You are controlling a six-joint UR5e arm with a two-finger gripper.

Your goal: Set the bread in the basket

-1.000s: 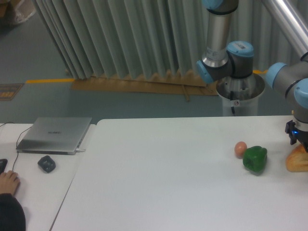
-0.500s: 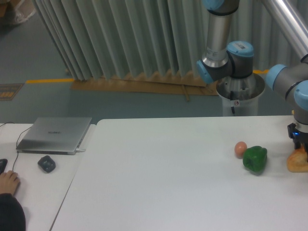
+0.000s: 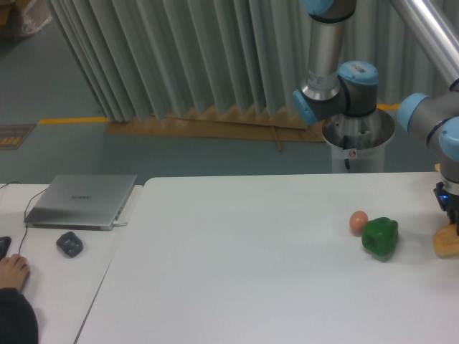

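Note:
The bread (image 3: pixel 446 242), a golden-brown loaf, shows only partly at the far right edge of the white table, cut off by the frame. My gripper (image 3: pixel 450 211) hangs right above it at the frame edge. Only its dark body with a blue light shows, and its fingers run out of view, so I cannot see whether they hold the bread. The basket is out of view.
A green pepper (image 3: pixel 379 237) and a small reddish-tan ball (image 3: pixel 358 221) lie left of the bread. A closed laptop (image 3: pixel 82 200), a dark mouse (image 3: pixel 69 244) and a person's hand (image 3: pixel 13 271) are on the left desk. The arm's base (image 3: pixel 337 86) stands behind the table.
The bread and my gripper have moved steadily to the right, so less of the loaf shows now. The pepper and the ball have not moved.

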